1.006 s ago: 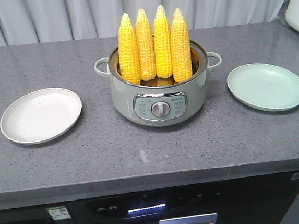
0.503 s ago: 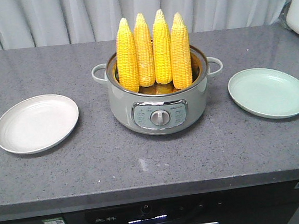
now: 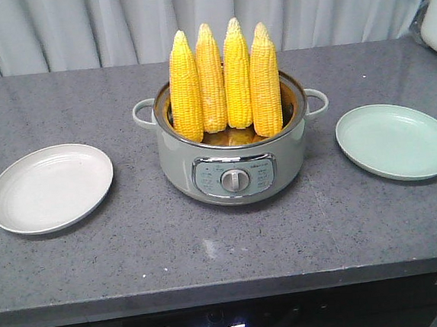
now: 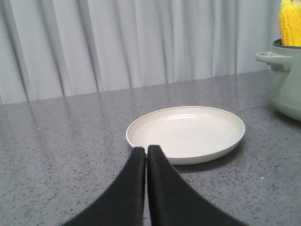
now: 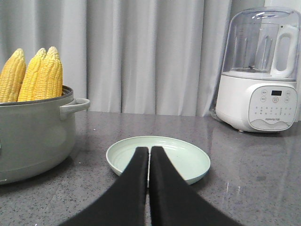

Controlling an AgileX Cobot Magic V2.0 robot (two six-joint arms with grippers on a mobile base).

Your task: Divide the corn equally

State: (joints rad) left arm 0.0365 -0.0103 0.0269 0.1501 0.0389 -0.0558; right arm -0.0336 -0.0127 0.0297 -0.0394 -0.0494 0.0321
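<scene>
Several yellow corn cobs stand upright, tips up, in a grey-green electric pot at the counter's middle. A cream plate lies to the pot's left and a pale green plate to its right; both hold nothing. My left gripper is shut with nothing in it, low over the counter just short of the cream plate. My right gripper is shut on nothing too, its tips in front of the green plate. Corn shows at that view's left. Neither gripper appears in the front view.
A white blender with a clear jug stands at the counter's back right, beyond the green plate. Grey curtains hang behind the counter. The counter's front edge runs above dark appliance fronts. The pot's side handles stick out toward each plate.
The front view has shifted: pot and plates sit lower and slightly larger in frame than a second ago. The corn, pot and plates keep their places relative to each other.
</scene>
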